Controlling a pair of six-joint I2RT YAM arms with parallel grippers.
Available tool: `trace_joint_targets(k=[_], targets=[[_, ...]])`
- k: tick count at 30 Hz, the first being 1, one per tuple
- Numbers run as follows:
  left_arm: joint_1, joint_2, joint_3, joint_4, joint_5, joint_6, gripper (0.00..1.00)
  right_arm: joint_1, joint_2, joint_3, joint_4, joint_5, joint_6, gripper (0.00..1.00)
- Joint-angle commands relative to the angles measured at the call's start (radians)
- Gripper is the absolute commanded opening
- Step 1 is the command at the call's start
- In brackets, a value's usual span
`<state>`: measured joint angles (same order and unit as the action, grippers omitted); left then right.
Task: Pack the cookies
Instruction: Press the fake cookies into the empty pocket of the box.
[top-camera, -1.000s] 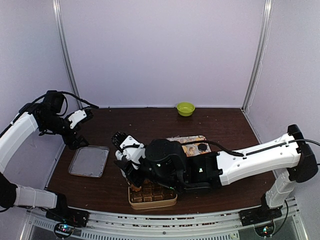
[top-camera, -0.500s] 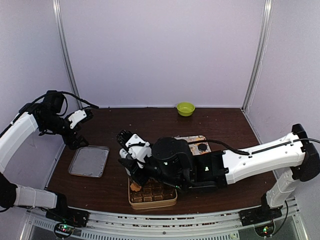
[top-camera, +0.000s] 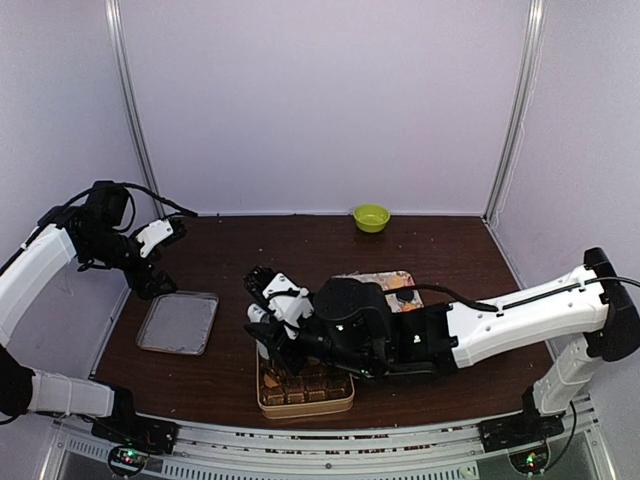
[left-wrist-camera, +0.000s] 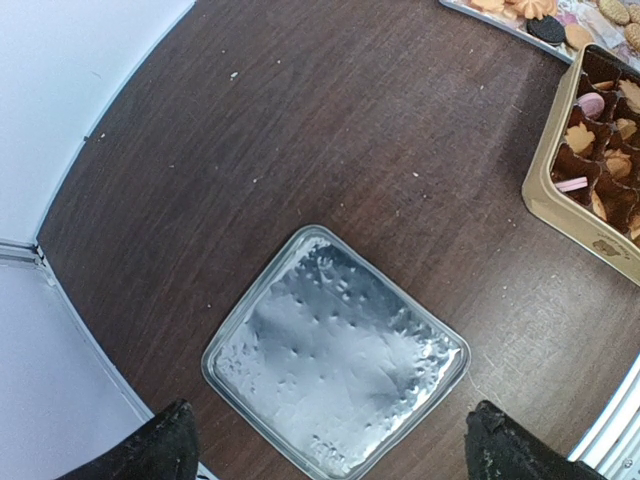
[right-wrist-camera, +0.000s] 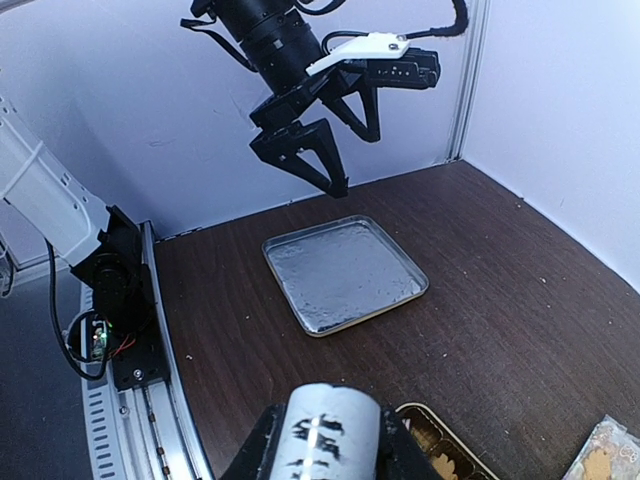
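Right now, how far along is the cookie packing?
Done: several cups in the gold tin hold cookies. In hand: the right gripper holds something white well above the tin's left end; whether that is a cookie isn't clear. Left: some cups look unfilled, loose cookies lie beyond the tin, and the left gripper hangs open over the silver tray.

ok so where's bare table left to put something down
Free: the back strip of table left of the green bowl; the gap between the silver tray and the gold tin; the far right corner behind the right arm. Crowded: the middle, where that arm covers tin and loose cookies.
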<state>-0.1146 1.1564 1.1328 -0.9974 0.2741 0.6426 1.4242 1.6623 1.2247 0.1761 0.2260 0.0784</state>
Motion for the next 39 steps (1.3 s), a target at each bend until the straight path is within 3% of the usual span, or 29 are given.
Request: trace_joint_targets(k=[1, 20, 39], targets=[[0.004, -0.012, -0.003, 0.009, 0.019, 0.002, 0.95, -0.002, -0.084, -0.028, 0.041, -0.015, 0.014, 0.17], [0.005, -0.010, -0.004, 0.010, 0.025, -0.001, 0.95, -0.132, -0.340, -0.254, -0.030, 0.200, 0.020, 0.18], [0.005, 0.004, 0.002, 0.011, 0.028, -0.003, 0.95, -0.139, -0.239, -0.256, -0.015, 0.157, 0.058, 0.17]])
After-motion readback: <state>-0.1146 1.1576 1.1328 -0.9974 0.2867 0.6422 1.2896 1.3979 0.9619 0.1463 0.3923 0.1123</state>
